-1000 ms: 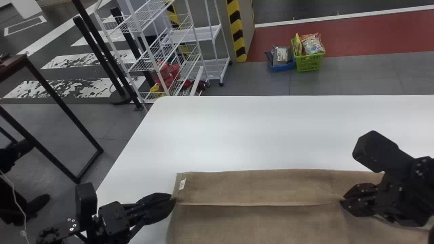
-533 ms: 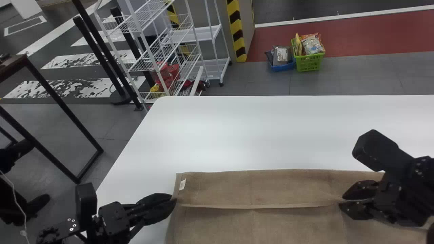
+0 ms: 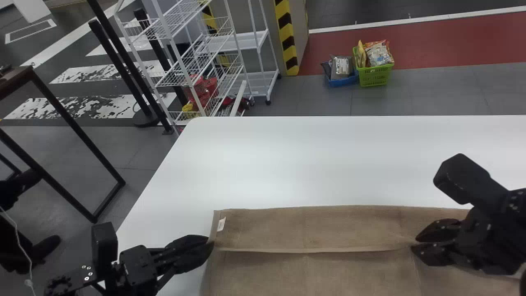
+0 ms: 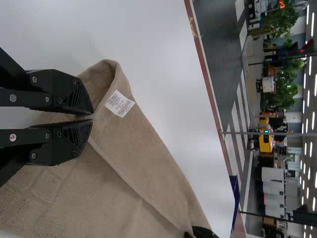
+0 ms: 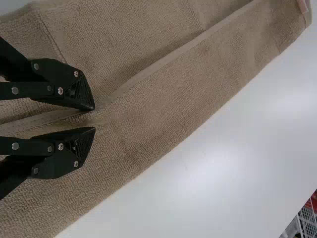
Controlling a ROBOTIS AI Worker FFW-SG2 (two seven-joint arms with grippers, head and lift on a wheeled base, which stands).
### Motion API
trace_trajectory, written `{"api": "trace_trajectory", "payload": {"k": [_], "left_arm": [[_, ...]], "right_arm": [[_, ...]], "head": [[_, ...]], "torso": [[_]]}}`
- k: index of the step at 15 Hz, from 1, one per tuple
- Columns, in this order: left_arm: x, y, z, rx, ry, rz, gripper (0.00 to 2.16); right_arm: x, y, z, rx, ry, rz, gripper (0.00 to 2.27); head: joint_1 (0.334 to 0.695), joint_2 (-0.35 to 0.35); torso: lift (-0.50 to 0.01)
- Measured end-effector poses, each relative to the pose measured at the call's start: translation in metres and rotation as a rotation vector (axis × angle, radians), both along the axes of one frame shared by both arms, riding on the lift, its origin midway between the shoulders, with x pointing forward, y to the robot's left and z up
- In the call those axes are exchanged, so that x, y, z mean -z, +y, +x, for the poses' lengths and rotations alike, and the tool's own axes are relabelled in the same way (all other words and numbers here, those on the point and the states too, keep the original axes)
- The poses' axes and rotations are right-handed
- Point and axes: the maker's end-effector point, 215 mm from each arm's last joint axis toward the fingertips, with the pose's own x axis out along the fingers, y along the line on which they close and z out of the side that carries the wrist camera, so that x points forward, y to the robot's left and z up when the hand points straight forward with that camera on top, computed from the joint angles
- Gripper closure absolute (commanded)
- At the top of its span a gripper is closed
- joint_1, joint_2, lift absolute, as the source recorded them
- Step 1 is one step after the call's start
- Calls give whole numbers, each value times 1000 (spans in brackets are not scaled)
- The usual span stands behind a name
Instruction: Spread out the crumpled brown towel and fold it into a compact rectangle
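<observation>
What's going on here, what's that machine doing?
A robot is folding a brown cloth towel on a white table. The towel's far side is turned over in a strip. The black left gripper pinches the left end of that strip's edge, while the black right gripper is farther right along it, fingers slightly apart. It isn't a compact rectangle yet.

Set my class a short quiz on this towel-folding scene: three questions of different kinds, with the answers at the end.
1. Multiple choice. The left gripper is:
A) shut on the towel
B) wide open above it
C) parked well away from it

2. True or false: the white label lies nearer the left gripper than the right gripper.

3. Fill in: the right gripper's fingertips stand slightly ____.

Key: 1 A; 2 true; 3 apart.
</observation>
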Motion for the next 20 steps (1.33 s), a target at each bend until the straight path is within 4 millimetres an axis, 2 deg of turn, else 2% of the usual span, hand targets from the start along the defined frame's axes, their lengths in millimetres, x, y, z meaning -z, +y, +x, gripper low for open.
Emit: {"api": "trace_trajectory", "payload": {"k": [5, 8, 16, 20], "left_arm": [[0, 0, 0, 1, 0, 0, 1001], [0, 0, 0, 0, -1, 1, 1001], [0, 0, 0, 4, -2, 2, 1001], [-11, 0, -7, 36, -4, 8, 1004]], "right_arm": [[-1, -1, 0, 24, 17, 32, 873], [-1, -5, 6, 47, -3, 24, 1116], [-5, -18, 19, 104, -23, 48, 1116], [-20, -12, 5, 77, 1, 100, 1116]], "head": [[695, 350], [695, 350], [695, 350], [695, 350]], "torso": [[-127], [-127], [-127], [-127]]}}
